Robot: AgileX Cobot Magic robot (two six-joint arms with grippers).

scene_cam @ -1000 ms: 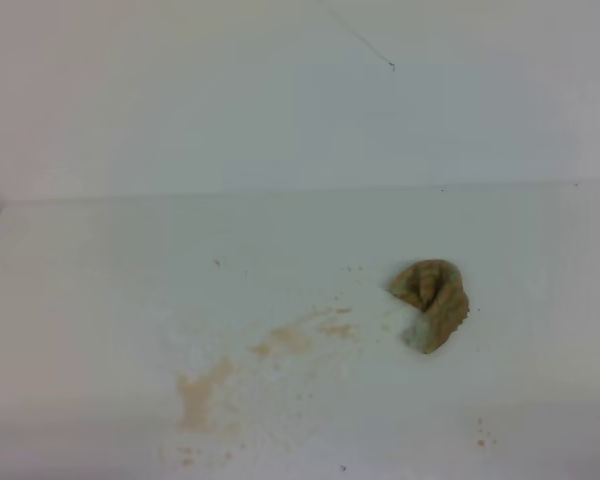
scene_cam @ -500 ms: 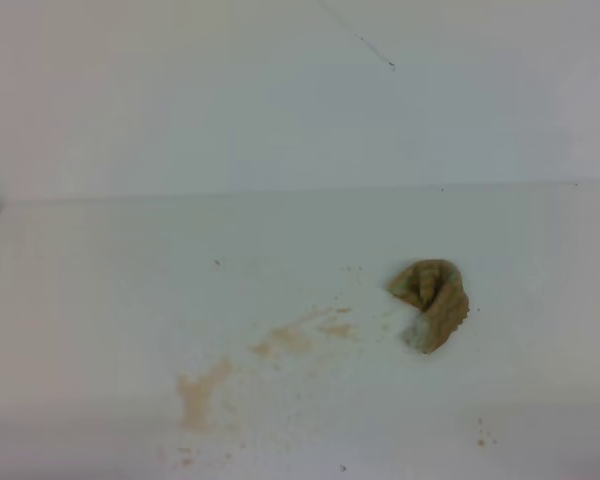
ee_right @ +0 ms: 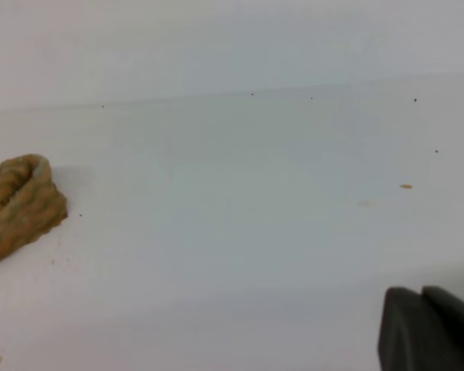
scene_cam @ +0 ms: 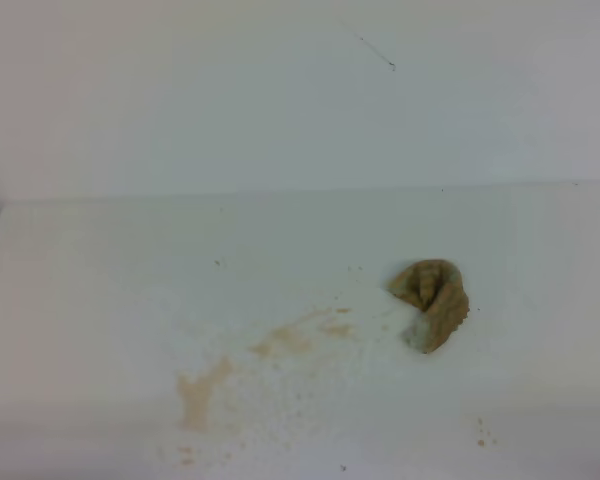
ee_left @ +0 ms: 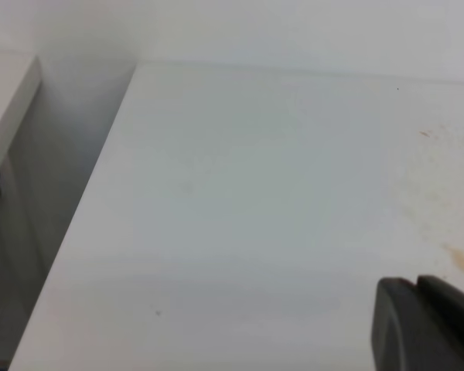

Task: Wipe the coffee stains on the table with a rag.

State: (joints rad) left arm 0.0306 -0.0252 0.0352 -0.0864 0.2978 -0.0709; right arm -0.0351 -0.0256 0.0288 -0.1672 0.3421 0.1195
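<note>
Lying loose toward the table's (scene_cam: 100, 260) right edge, the rag (scene_cam: 432, 300) looks soft, light; pinch its top fold. Right gripper (ee_right: 427, 328) closed, empty; left gripper the same.

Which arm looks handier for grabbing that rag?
Probably the right. The rag lies on the right of the table and shows in the right wrist view, not the left's; the right gripper is shut.

lumpy cloth rag (scene_cam: 432, 302), smooth matt white table (scene_cam: 100, 300)
</note>
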